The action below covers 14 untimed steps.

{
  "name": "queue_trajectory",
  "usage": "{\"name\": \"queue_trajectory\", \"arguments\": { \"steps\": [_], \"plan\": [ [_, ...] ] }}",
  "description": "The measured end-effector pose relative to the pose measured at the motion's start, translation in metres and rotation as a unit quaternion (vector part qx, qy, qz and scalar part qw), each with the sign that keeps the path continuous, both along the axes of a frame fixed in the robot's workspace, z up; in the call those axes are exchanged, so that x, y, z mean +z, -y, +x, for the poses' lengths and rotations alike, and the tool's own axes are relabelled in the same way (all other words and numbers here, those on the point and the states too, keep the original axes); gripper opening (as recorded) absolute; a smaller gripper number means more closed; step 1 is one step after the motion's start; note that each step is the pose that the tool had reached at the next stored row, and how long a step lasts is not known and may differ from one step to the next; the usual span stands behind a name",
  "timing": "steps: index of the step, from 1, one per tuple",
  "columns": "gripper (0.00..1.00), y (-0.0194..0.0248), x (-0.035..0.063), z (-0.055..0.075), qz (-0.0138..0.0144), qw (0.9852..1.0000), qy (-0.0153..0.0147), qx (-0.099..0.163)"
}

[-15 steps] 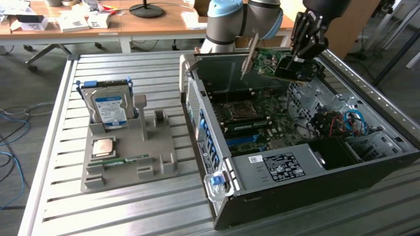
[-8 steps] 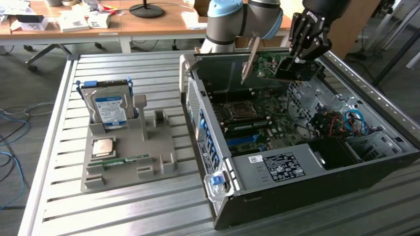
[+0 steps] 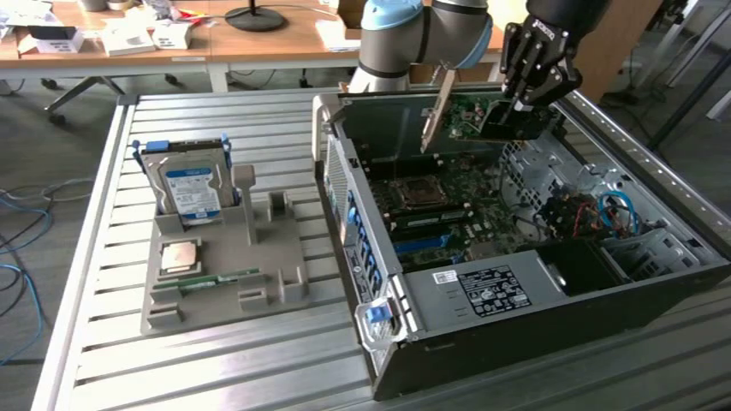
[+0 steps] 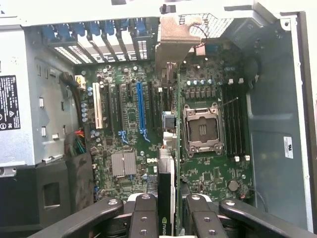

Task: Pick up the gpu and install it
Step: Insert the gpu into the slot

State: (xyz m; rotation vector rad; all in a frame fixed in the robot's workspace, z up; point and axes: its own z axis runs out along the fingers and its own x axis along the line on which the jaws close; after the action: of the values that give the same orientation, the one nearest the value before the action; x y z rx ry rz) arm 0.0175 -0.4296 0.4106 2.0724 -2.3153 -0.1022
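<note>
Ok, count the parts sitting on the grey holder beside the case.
3. A hard drive stands upright at the holder's far end, a square processor lies flat mid-holder, and a green memory stick lies nearer the camera. None seems hidden.

gpu (image 3: 471, 117) partly hidden by the hand (image 3: 525, 103) — arm (image 3: 423, 34) cropped

A grey slatted metal table (image 3: 228, 368) fills the foreground, its ribs running across and catching an even, soft light. Behind it stands a long wooden desk (image 3: 286, 47) on pale metal legs (image 3: 86, 90), cluttered with white boxes (image 3: 126, 38) and the round black base of a stand (image 3: 253, 17). The floor (image 3: 57, 145) is grey and dull. Blue cables (image 3: 29, 199) trail over it at the exterior view's left. At the far right rises a brown wooden panel (image 3: 617, 43), its surface plain and flat.
</note>
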Motion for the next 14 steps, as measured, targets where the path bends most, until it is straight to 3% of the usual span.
{"name": "queue_trajectory", "arguments": {
  "steps": [4, 6, 11, 14],
  "plan": [
    [0.27, 0.0, -0.0001, 0.0, 0.0, 1.0, 0.0, 0.0],
    [0.27, 0.0, -0.0002, -0.0003, 0.0, 1.0, 0.0021, 0.001],
    [0.27, 0.0, -0.0008, -0.001, 0.0002, 0.9999, 0.0154, 0.004],
    [0.27, 0.0, -0.001, -0.0016, 0.001, 0.9996, 0.0267, 0.008]
  ]
}}
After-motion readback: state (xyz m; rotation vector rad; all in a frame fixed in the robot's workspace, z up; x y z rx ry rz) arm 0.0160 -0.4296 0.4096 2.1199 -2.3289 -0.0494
